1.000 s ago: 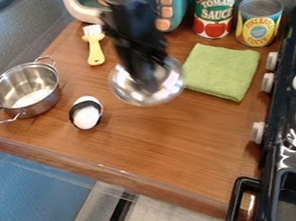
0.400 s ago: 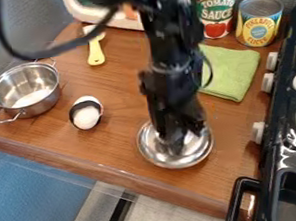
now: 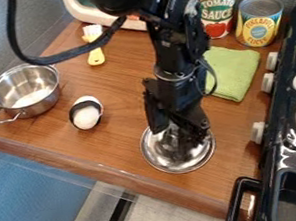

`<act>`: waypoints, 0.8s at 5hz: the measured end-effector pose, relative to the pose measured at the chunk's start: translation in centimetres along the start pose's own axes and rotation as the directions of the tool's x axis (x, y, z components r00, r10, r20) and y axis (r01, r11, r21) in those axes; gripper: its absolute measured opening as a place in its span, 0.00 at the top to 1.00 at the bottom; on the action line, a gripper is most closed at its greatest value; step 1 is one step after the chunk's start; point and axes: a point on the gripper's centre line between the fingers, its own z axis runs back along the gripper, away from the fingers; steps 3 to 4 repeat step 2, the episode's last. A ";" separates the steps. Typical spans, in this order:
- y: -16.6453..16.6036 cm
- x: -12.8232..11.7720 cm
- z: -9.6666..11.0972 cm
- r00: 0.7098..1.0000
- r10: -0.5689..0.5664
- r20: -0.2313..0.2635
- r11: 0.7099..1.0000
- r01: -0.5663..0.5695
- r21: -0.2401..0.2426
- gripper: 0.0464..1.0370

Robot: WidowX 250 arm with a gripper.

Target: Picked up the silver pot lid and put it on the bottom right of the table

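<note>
Down toward the front, the silver lid (image 3: 178, 165) is being settled on the table (image 3: 123, 138) at its lower right, and is apparently being released by the gripper (image 3: 177, 129), its fingers being held well apart with nothing clamped, the placing seemingly being completed.

At one o'clock I read "TOMATO SAUCE" on the red can (image 3: 217, 10); toward two o'clock, "PINEAPPLE" on the yellow-and-blue can (image 3: 258, 25), with a lower word I can't make out.
</note>
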 end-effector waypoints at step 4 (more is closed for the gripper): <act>0.3 -1.2 6.1 0.986 0.079 0.146 0.995 -0.088 0.056 0.03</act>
